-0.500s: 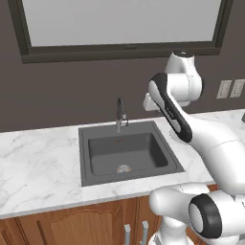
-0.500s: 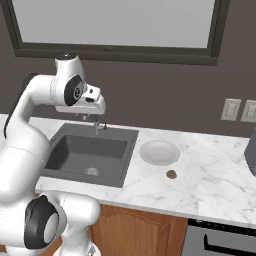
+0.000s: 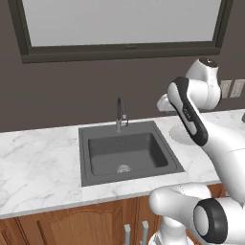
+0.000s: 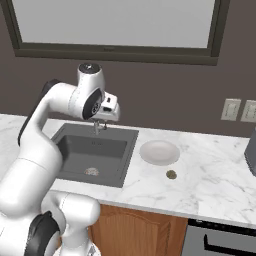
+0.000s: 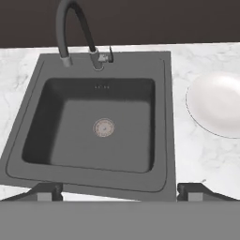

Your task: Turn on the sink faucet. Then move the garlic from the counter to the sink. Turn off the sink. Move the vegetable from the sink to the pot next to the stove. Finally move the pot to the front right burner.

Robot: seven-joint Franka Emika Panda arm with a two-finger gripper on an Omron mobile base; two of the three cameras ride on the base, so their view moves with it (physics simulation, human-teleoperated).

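Two fingertips of the claw (image 5: 120, 191) spread wide, gripping nothing, high above the sink (image 5: 167, 117).

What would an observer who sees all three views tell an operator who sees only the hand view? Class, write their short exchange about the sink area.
Operator: I see the sink and a white plate. Where is the garlic?
Observer: A small brownish bulb, likely the garlic, lies on the counter in front of the plate, toward the counter's front edge and apart from the plate.
Operator: What is on the wall above the sink?
Observer: A wide window with a dark frame runs across the wall above it.
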